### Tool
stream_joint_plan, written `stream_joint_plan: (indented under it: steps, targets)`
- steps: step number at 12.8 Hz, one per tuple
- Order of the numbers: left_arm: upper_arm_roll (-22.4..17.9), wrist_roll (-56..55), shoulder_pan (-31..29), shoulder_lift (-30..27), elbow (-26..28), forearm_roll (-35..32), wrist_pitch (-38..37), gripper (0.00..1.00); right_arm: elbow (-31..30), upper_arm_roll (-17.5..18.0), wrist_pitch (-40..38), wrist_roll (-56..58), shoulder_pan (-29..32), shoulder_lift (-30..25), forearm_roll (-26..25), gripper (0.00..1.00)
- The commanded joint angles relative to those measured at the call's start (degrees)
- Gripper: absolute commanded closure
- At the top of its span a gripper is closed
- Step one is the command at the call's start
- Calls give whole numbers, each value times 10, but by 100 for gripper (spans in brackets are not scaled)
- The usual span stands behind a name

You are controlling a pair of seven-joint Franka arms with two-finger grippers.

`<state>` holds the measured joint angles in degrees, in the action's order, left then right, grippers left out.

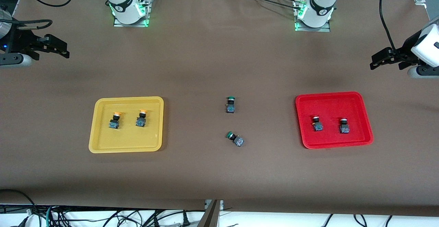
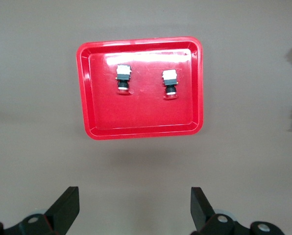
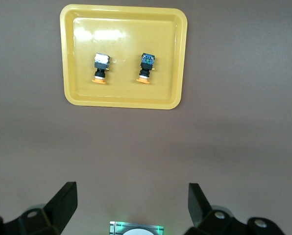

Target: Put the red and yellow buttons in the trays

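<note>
Two shallow plastic trays with rounded corners lie on the brown desk (image 1: 219, 48), well apart. The yellow tray (image 1: 103, 144) sits toward the right arm's end, and the red tray (image 1: 363, 117) sits toward the left arm's end.

Inside the yellow tray are two orange-yellow-capped push-button switches on dark blocky bases: one yellow button (image 1: 115, 120) and, beside it, the second yellow button (image 1: 141, 118), apart from each other and from the rim. Inside the red tray are two red-capped switches of the same build: one red button (image 1: 317, 124) and the second red button (image 1: 344, 126) beside it, also apart.

Between the trays, on the bare desk, lie two green-capped switches. One green button (image 1: 230, 105) is farther from the front camera; the other green button (image 1: 235, 139) is nearer and lies tilted.

The left claw (image 1: 380, 59) hangs over the desk at the left arm's end, fingers spread wide and holding nothing; in its wrist view the red tray shows between the fingers. The right claw (image 1: 56, 48) hangs over the desk at the right arm's end, likewise spread and empty. Both arms wait.
</note>
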<state>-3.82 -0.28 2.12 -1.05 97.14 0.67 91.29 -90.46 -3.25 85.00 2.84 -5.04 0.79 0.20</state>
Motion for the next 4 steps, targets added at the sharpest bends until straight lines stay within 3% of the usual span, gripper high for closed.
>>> stream_joint_plan:
  steps: [1, 4]
  targets:
    - [1, -3, -2, 2, -8, 0, 1, 0, 28, 3, -6, 9, 7, 17, 4, 0]
    - [1, -2, -2, 2, -8, 0, 0, 0, 28, 3, -6, 9, 11, 18, 7, 0]
